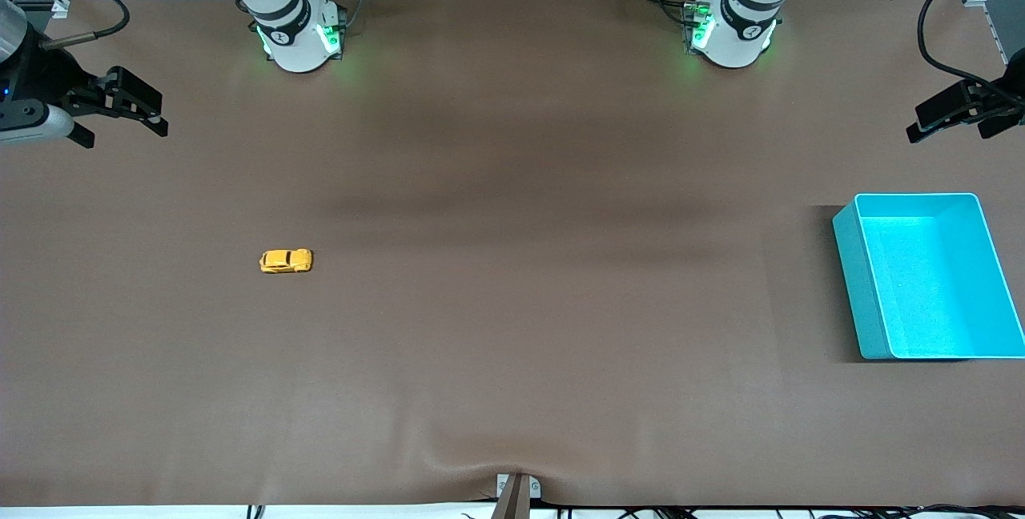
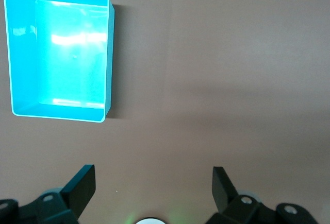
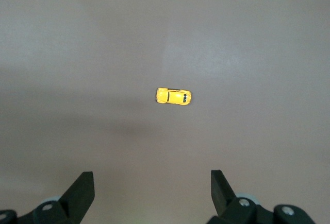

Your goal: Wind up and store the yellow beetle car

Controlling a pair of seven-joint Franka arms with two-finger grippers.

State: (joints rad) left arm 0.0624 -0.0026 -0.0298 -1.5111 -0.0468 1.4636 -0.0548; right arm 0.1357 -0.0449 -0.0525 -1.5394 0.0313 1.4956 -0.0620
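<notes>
A brown table [image 1: 512, 327] filled nearly the whole frame. On it, left of centre, sat the yellow beetle car [image 1: 286, 261] on its wheels, lying crosswise. At the right edge, mid-height, stood a turquoise bin [image 1: 861, 295], open side up, well apart from the car.

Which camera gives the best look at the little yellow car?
The right wrist view: the yellow beetle car sits centred and unobstructed, dark windows visible. The front view shows it small, toward the right arm's end of the table. The left wrist view misses it.
</notes>
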